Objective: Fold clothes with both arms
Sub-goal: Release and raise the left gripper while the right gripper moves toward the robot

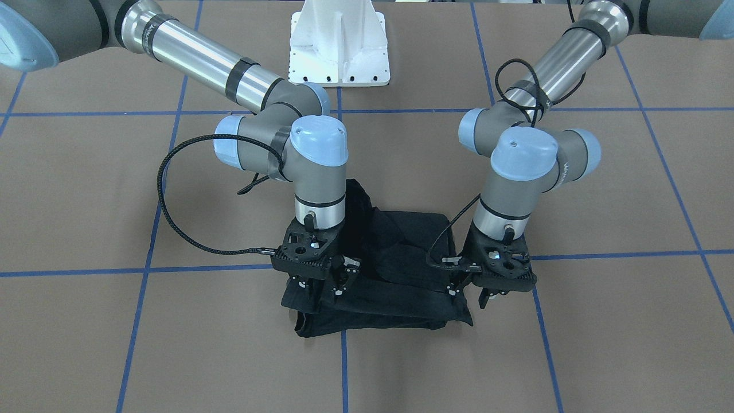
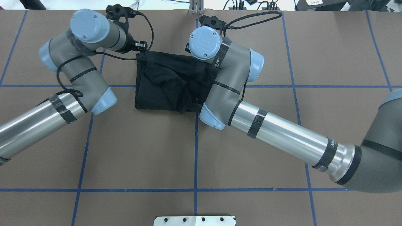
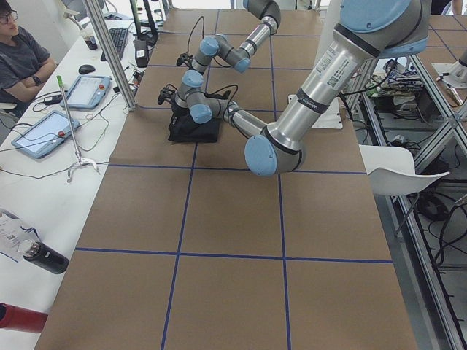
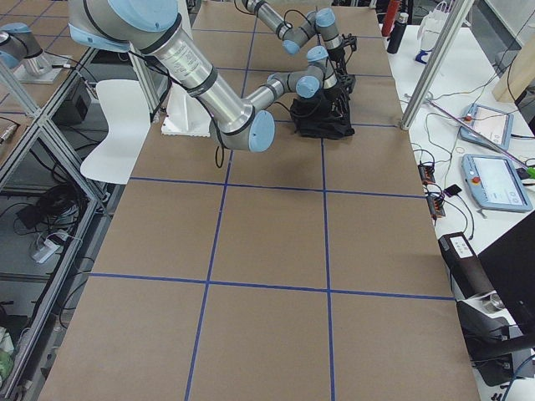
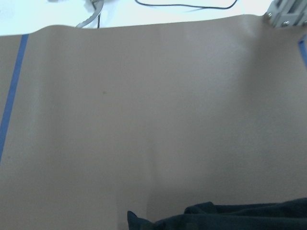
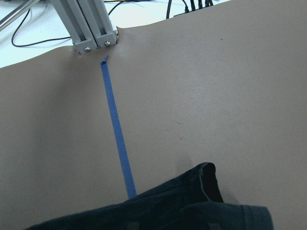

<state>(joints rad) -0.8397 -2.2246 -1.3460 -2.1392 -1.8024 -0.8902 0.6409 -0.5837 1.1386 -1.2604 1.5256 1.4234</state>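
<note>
The black T-shirt is folded into a rumpled, roughly rectangular bundle of soft matte cloth. No print is shown. It lies mid-table, well out from the white pedestal.

Its edge farthest from the pedestal is below both black grippers. The right gripper is set over one end and the left gripper over the opposite corner. Both pairs of fingers are seen spread apart with their tips above the cloth. No fabric is caught.

The table is covered in smooth brown paper, which is gridded with blue tape.
</note>
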